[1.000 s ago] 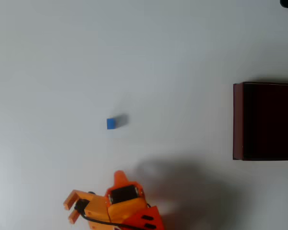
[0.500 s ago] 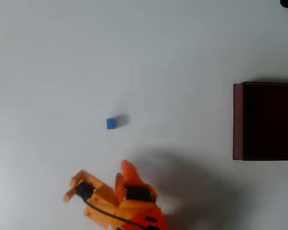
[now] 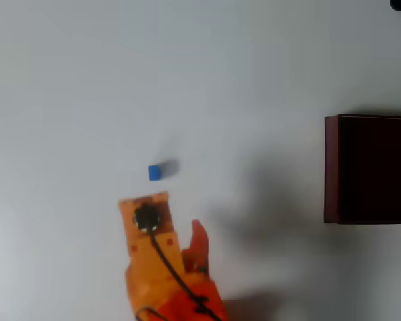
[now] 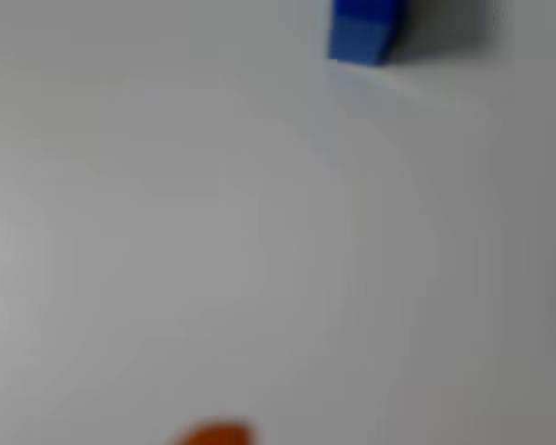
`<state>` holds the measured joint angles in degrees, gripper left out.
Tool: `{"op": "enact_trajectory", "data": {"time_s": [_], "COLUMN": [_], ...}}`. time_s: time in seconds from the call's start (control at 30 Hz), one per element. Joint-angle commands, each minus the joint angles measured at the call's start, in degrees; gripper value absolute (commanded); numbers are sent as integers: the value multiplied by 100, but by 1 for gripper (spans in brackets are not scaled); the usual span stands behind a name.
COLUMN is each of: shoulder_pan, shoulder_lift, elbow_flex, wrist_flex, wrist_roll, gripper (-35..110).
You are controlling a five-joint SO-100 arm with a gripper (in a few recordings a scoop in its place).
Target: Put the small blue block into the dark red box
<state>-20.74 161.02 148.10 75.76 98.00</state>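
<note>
Half dark red box (image 3: 371, 168) cut off, wrist view blurry.

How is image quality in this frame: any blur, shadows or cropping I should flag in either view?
Wrist view: soft and out of focus throughout; the small blue block is cut off by the top edge, with a dark blurred shadow to its right. Overhead view: fairly sharp; the gripper casts a broad diffuse shadow to its right, and the dark red box is cropped at the right edge, its interior nearly black.
</note>
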Motion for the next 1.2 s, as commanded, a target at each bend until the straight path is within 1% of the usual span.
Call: {"op": "enact_trajectory", "data": {"time_s": [0.0,0.07,0.1,0.23,0.4,0.67,0.77,1.17], "shoulder_pan": [-387,-527,-562,-571,-404,-193,-158,26], "shoulder_lift": [-721,-1213,-1450,-2531,-3753,-4711,-5168,-5871], "elbow_flex": [-501,-826,-976,-1608,-2391,-2382,-2602,-2795], "wrist_flex": [-229,-220,-264,-615,-791,-1485,-1512,-1837], "wrist_roll": [1468,2083,2215,2338,1986,1450,1266,958], "gripper": [29,29,29,29,29,29,29,30]}}
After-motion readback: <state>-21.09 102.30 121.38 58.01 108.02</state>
